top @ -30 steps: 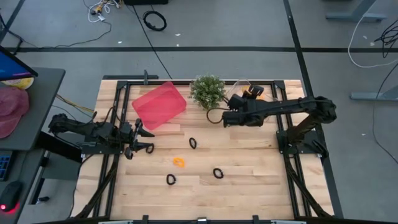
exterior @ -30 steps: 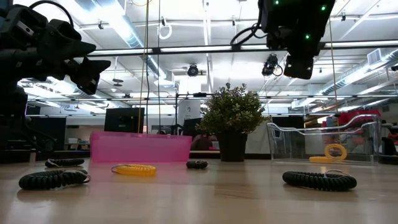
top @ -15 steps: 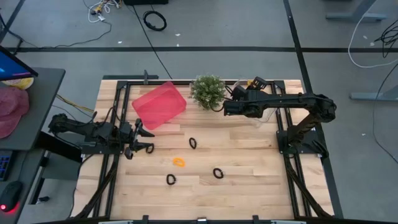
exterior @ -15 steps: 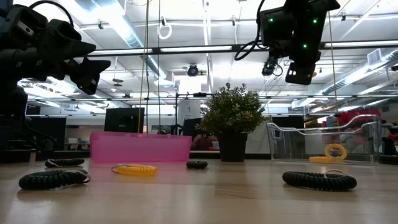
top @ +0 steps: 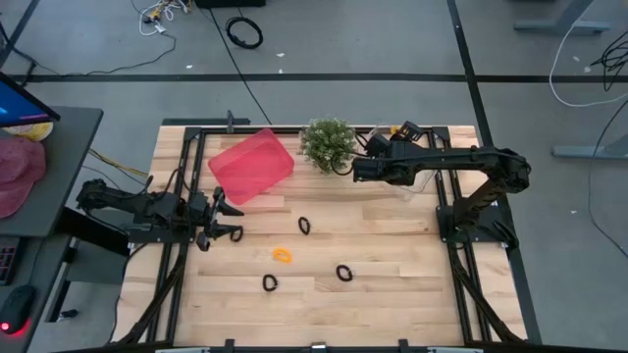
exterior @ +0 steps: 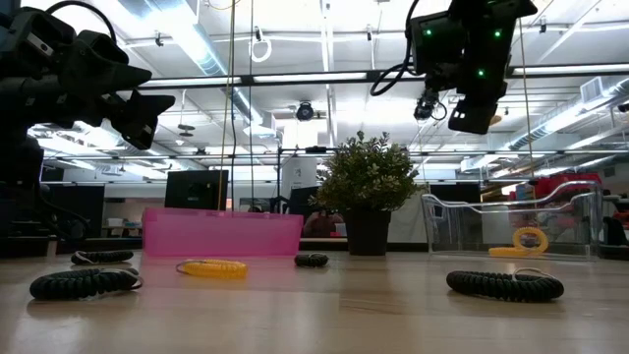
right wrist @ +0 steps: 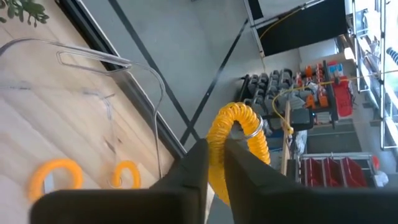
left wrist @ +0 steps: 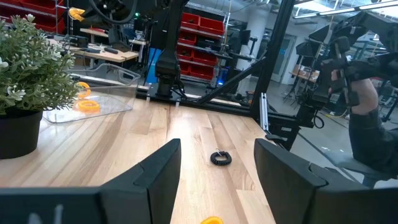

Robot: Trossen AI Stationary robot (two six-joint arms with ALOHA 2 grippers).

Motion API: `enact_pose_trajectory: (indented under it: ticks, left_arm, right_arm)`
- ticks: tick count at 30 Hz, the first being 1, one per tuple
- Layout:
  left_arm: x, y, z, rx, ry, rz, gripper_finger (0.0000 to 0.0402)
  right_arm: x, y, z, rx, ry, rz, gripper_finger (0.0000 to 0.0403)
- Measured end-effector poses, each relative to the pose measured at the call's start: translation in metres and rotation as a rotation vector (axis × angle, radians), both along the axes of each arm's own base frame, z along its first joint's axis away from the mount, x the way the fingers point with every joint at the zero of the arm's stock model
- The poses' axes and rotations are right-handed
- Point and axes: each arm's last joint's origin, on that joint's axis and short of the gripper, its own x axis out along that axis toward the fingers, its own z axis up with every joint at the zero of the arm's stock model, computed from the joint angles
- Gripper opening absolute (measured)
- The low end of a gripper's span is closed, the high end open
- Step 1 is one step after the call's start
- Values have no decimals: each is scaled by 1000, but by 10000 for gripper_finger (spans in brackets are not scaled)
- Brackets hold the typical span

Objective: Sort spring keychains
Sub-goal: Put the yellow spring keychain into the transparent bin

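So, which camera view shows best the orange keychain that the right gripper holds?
The right wrist view: the orange spring keychain shows large near the middle of the picture, pinched between the right gripper's fingers. The high view shows only a small orange spot at the gripper. The low view hides it; the left wrist view shows a tiny orange speck.

High view: straight down from overhead, far off, takes in whole table [top: 392, 275] plus surrounding floor.
Low view: at tabletop height, level across boards toward room behind.
Left wrist view: low over table, faces across toward potted plant [left wrist: 28, 81] and clear tray [left wrist: 93, 93].
Right wrist view: tilted down, close over same clear tray [right wrist: 93, 81].
Plant shared by high, low, left wrist views.
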Motion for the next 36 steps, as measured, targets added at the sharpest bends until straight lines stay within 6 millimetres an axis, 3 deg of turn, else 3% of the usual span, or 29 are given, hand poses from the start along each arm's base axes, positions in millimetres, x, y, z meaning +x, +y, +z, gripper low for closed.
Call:
enact_pose_trajectory:
  ticks: [7,14,36]
  left_arm:
    - [0,0,0,0,0,0,209]
    - [0,0,0,0,0,0,209]
    - [0,0,0,0,-1,0,209]
  right_arm:
    - [0,0,0,-1,-4,-2,114]
    - [0,0,0,0,-2,0,150]
    - [8,0,-2,51,-89,12,160]
